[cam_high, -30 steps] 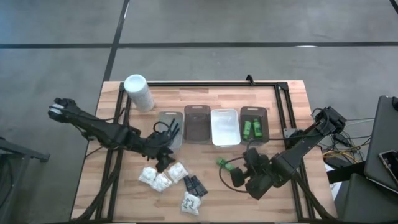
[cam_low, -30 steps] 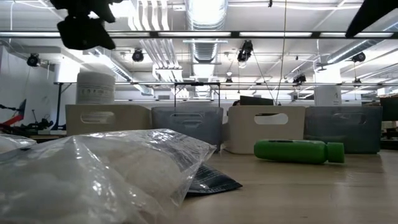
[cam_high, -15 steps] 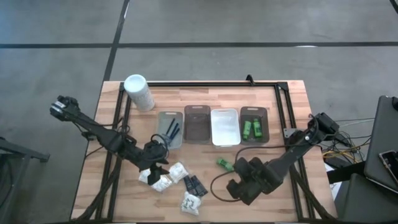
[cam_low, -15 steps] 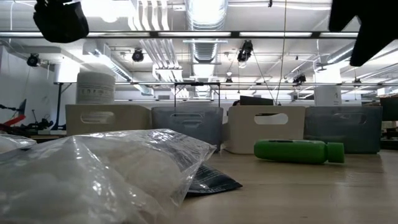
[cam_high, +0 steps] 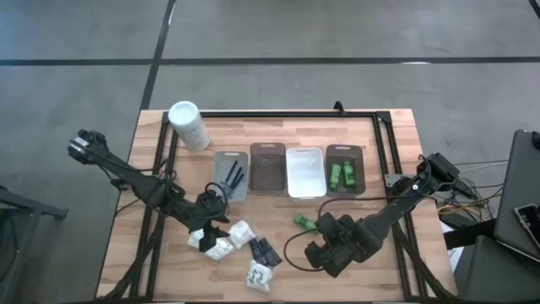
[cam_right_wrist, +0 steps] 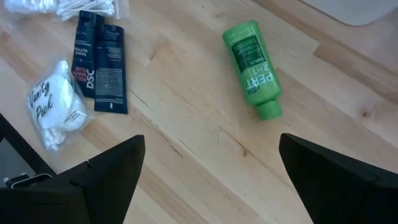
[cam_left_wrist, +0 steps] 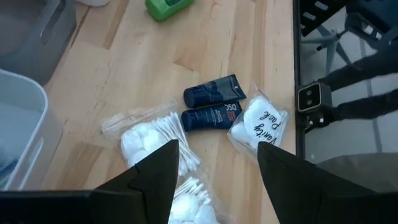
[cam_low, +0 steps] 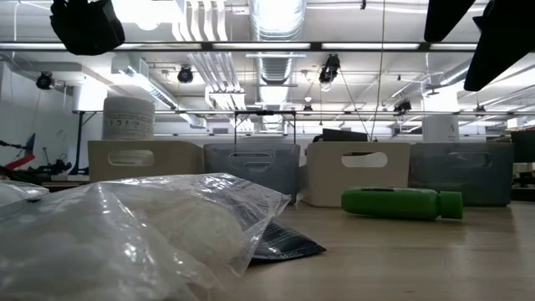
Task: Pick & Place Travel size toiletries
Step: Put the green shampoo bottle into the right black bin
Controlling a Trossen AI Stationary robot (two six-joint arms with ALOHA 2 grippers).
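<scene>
- Left gripper [cam_left_wrist: 214, 171] hangs above the white cotton packets [cam_high: 221, 240] at the table's near left, fingers spread and holding nothing.
- Right gripper [cam_right_wrist: 211, 177] hovers with fingers spread wide and empty, above bare wood near the loose green bottle [cam_right_wrist: 253, 66].
- That bottle reads "PERT 2in1"; one of two dark tubes reads "DSC"; one packet [cam_right_wrist: 53, 102] reads "Vanity Pack".
- Two more green bottles [cam_high: 342, 175] lie in the rightmost tray [cam_high: 343, 150].
- Both arms hover well above the table, angled inward.
</scene>
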